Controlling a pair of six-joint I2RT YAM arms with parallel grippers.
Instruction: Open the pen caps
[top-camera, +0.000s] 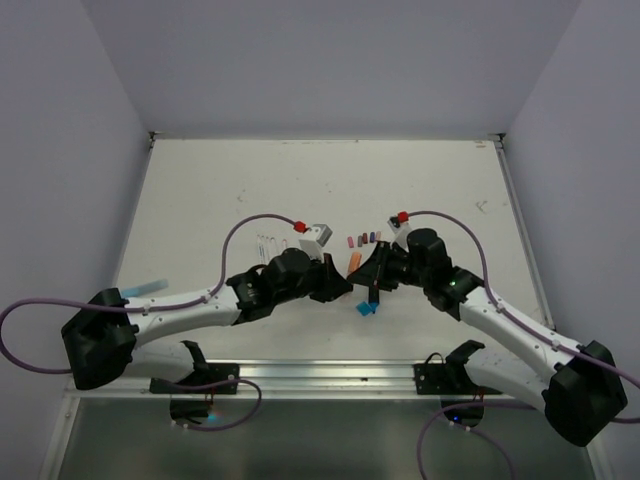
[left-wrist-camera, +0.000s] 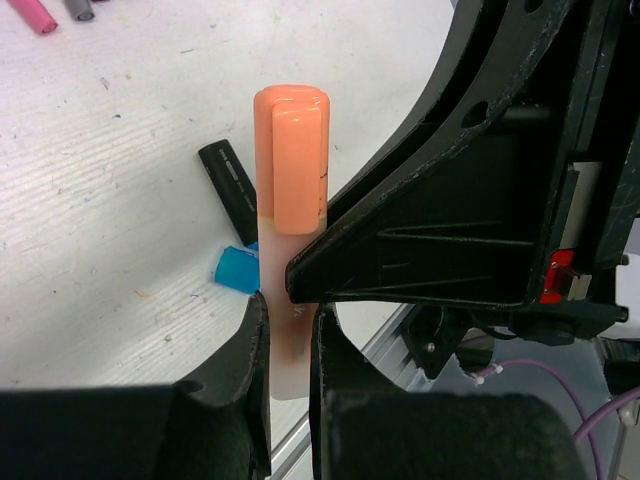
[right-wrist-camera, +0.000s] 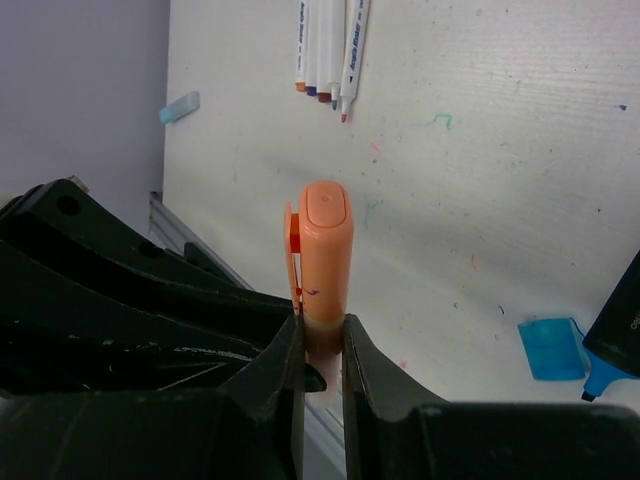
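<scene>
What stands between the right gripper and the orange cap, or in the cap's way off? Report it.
Nothing visible. The right gripper pinches the marker at the base of the orange cap, the left gripper holds the marker lower down, and the cap's free end has open space beyond it.

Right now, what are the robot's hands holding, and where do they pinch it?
Both hold one orange-capped marker: the left gripper pinches its pale bottom end, and the right gripper pinches just below the orange cap.
</scene>
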